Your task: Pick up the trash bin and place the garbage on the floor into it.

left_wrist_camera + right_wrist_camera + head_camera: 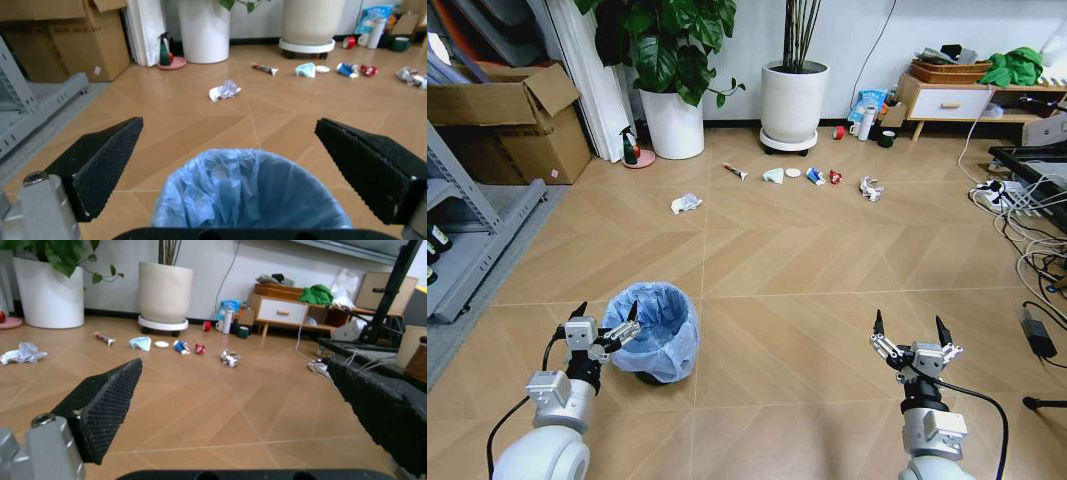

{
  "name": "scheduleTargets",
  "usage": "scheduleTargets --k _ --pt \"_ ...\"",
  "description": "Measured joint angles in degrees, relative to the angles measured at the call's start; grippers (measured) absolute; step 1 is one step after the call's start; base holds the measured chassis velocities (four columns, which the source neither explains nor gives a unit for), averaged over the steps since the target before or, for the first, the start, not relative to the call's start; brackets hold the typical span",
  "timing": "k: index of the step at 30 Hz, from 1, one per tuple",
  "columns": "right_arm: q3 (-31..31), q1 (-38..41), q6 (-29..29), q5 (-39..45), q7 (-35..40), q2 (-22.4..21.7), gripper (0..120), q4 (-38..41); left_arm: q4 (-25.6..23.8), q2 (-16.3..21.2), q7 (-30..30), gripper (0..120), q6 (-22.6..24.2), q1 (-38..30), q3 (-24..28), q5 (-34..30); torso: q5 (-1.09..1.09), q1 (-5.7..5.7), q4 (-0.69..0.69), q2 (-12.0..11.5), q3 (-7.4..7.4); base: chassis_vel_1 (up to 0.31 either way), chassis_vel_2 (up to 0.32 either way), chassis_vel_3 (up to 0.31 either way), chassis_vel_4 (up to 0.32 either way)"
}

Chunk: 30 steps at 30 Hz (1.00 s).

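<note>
The trash bin (655, 342), dark with a crinkly light-blue bag, stands on the floor (787, 260) at my near left. My left gripper (607, 312) is open at its near-left rim; in the left wrist view the bin (250, 195) sits between and just beyond that gripper (228, 125). My right gripper (908, 325) hangs open over bare floor at the near right, and its wrist view shows the same gripper (233, 365). The garbage lies far ahead: crumpled white paper (685, 203), a small tube (735, 172), a white disc (793, 173), blue wrapper (814, 176), red wrapper (835, 177) and silvery wrapper (871, 188).
Two white plant pots (674, 122) (793, 100) stand behind the litter, with a red tape roll (838, 132) and thermos (867, 122) by a wooden cabinet (947, 100). A cardboard box (512, 120) and a grey rack (467, 230) line the left. Cables (1027, 230) trail along the right.
</note>
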Motion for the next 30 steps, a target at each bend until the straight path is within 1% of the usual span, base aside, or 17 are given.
scheduleTargets --k 5,8,9,10,12,13,16,18,19,20,22,24,26,27,28,29,30 --pt "0.0 -0.1 0.0 -0.1 0.0 0.1 100 0.2 1.1 1.7 -1.5 100 1.9 -1.5 0.2 -1.1 0.0 0.0 0.0 0.0 0.0 0.0 0.0 0.0 0.0" --pt "0.1 -0.5 0.1 -0.2 0.0 0.1 100 0.3 3.0 4.2 -2.9 100 7.7 -4.1 0.1 -5.2 -0.01 0.0 0.0 0.0 0.0 0.0 0.0 0.0 0.0" --pt "0.1 -0.5 0.1 -0.2 0.0 0.1 100 0.3 3.0 4.2 -2.9 100 7.7 -4.1 0.1 -5.2 -0.01 0.0 0.0 0.0 0.0 0.0 0.0 0.0 0.0" --pt "0.1 -0.5 0.1 -0.2 0.0 0.0 100 0.3 3.3 4.6 -3.0 100 8.9 -4.5 0.0 -5.9 -0.01 0.0 0.0 0.0 0.0 0.0 0.0 0.0 0.0" --pt "-0.2 -0.2 0.0 -0.1 0.0 -0.8 100 0.1 4.4 6.3 -3.3 100 13.5 -5.5 -0.6 -8.5 -0.01 0.0 -0.01 0.0 0.0 0.0 0.0 0.0 0.0" --pt "-0.2 -0.2 0.0 -0.1 0.0 -0.8 100 0.1 4.4 6.3 -3.3 100 13.5 -5.5 -0.6 -8.5 -0.01 0.0 -0.01 0.0 0.0 0.0 0.0 0.0 0.0" --pt "-1.1 0.7 -0.2 0.3 0.0 -2.3 100 -1.0 5.9 7.9 -4.0 100 17.0 -6.8 -0.8 -11.6 0.0 0.0 0.01 0.0 0.0 0.0 0.0 0.0 0.0" --pt "-1.3 0.8 -0.3 0.4 0.0 -2.6 100 -1.2 6.1 8.1 -4.1 100 17.4 -7.1 -0.7 -12.1 -0.01 0.0 0.01 0.0 0.0 0.0 0.0 0.0 0.0" --pt "-1.7 1.1 -0.4 0.7 0.0 -3.2 100 -1.6 7.2 8.8 -4.1 100 18.6 -8.1 -0.4 -13.5 0.01 0.0 0.03 0.0 0.0 0.0 0.0 0.0 0.0" --pt "-1.7 1.1 -0.4 0.8 0.0 -3.4 100 -1.8 8.3 9.5 -4.1 100 19.5 -9.5 0.3 -14.6 0.01 0.0 0.03 0.0 0.0 0.0 0.0 0.0 0.0" --pt "-1.7 1.0 -0.4 0.9 0.0 -3.5 100 -1.9 8.9 9.8 -4.1 100 19.8 -10.3 0.8 -15.1 -0.01 0.0 0.01 0.0 0.01 0.0 0.0 0.0 0.0" --pt "-1.4 1.0 -0.4 1.3 0.0 -3.7 100 -1.9 12.2 11.2 -3.2 100 20.6 -14.1 2.4 -17.0 -0.01 0.0 -0.01 0.0 0.01 0.0 0.0 0.0 0.0" --pt "-1.4 1.2 -0.6 1.5 0.0 -3.7 100 -1.9 13.8 12.0 -2.2 100 21.1 -16.2 2.9 -18.1 -0.02 0.0 -0.01 0.0 0.0 0.0 0.0 0.0 0.0" --pt "-1.4 1.2 -0.6 1.5 0.0 -3.7 100 -1.9 13.8 12.0 -2.2 100 21.1 -16.2 2.9 -18.1 -0.02 0.0 -0.01 0.0 0.0 0.0 0.0 0.0 0.0" --pt "-1.4 1.3 -0.7 1.5 0.1 -3.7 100 -2.0 14.7 12.6 -1.7 100 21.8 -17.3 3.2 -19.2 0.01 0.0 -0.02 0.0 0.0 0.0 0.0 0.0 0.0" --pt "-1.4 1.4 -0.7 1.5 0.1 -3.7 100 -2.3 15.9 13.3 -1.1 100 22.8 -18.7 3.6 -20.6 0.0 0.0 0.01 0.0 0.0 0.0 0.0 0.0 0.0" --pt "-1.4 1.4 -0.7 1.5 0.1 -3.7 100 -2.3 15.9 13.3 -1.1 100 22.8 -18.7 3.6 -20.6 0.0 0.0 0.01 0.0 0.0 0.0 0.0 0.0 0.0"
